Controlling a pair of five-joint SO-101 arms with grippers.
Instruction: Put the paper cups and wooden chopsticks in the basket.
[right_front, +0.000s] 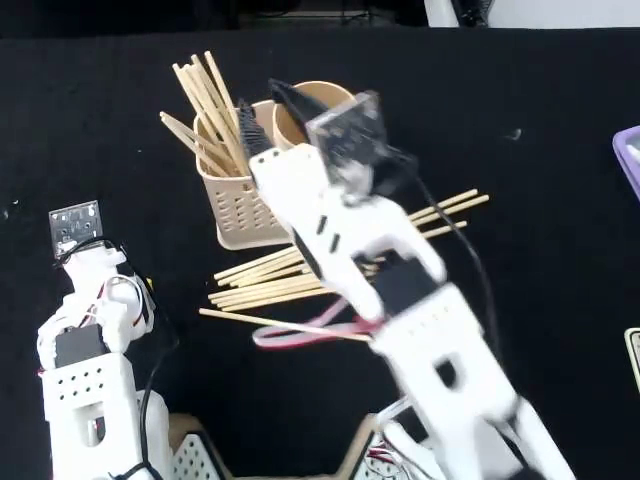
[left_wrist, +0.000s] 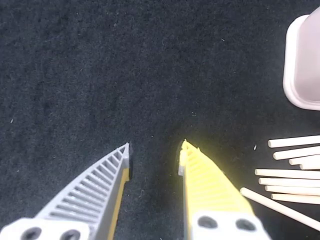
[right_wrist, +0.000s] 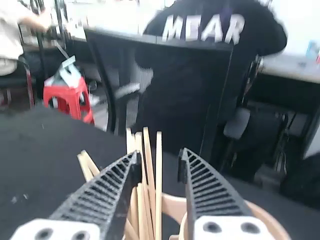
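Right gripper (right_wrist: 157, 162) hovers half-open above the beige perforated plastic basket (right_front: 240, 215) near the far edge of the black table (right_front: 540, 300); left gripper (left_wrist: 154, 146) gapes near the left edge; loose pale wooden chopsticks (right_front: 270, 285) lie mid-table, probably light, stiff, roll-prone; I'd pinch mid-length.

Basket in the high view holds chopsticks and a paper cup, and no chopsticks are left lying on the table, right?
Not quite. The basket does hold chopsticks and a paper cup, but a bundle of loose chopsticks lies on the table beside it, as the high view shows.
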